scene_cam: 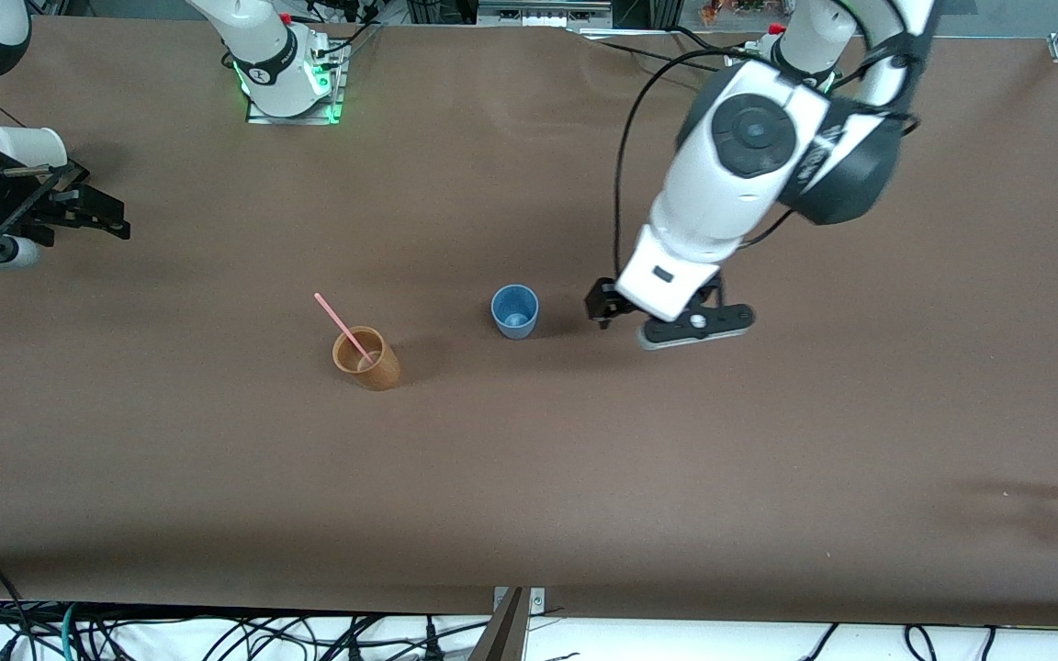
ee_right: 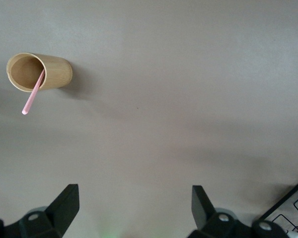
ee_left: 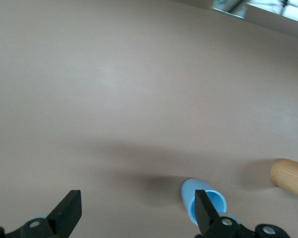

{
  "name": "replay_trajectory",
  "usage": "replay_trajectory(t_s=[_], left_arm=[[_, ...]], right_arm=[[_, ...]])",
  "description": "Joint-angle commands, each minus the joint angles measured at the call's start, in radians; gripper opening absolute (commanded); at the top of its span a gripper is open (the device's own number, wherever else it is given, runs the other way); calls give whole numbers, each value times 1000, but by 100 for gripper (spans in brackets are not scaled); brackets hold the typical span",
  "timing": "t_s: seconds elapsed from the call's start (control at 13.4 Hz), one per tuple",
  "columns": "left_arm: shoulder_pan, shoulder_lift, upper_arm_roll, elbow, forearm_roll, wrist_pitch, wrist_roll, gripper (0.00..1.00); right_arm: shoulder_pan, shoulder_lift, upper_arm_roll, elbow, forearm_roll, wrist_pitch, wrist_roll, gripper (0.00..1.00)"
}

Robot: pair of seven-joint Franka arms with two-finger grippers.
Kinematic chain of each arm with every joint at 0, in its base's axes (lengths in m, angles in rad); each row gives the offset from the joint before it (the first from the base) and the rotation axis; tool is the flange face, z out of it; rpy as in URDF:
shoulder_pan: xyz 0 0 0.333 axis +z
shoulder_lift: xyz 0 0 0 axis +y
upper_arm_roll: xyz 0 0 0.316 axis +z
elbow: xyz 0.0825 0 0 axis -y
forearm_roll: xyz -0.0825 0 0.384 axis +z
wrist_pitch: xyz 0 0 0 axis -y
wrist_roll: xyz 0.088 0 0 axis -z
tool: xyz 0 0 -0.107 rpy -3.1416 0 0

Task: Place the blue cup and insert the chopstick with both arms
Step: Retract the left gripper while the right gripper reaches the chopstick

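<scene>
Now: blue cup point(scene_cam: 514, 311) stands free well below the left gripper's point(scene_cam: 648, 321) spread, empty fingers point(ee_left: 67, 213) | right gripper point(scene_cam: 93, 213) waits, fingers apart, empty | next, seemingly: lift chopstick point(scene_cam: 343, 327) from tan cup point(scene_cam: 366, 358).

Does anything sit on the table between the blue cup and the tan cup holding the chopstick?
Nothing: the front view shows bare table between the blue cup and tan cup.

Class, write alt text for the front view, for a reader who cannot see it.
A pink chopstick leans inside a tan cup on a brown table, with an upright blue cup beside it. The left gripper hangs open high above the table; the right gripper waits at the table's edge.
</scene>
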Motion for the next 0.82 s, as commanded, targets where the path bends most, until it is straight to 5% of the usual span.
replay_trajectory(t_s=[0.0,0.37,0.75], left_arm=[[81,-93,-12,-25,-17,-119,61,100],[282,-189,-12,-29,-16,-306,386,100],[423,-254,-14,-40,-2,-414,587,100]], right_arm=[[2,-5,-1,6,10,-13,2,100],[108,30,15,5,13,10,11,100],[280,192,15,43,2,118,5,100]])
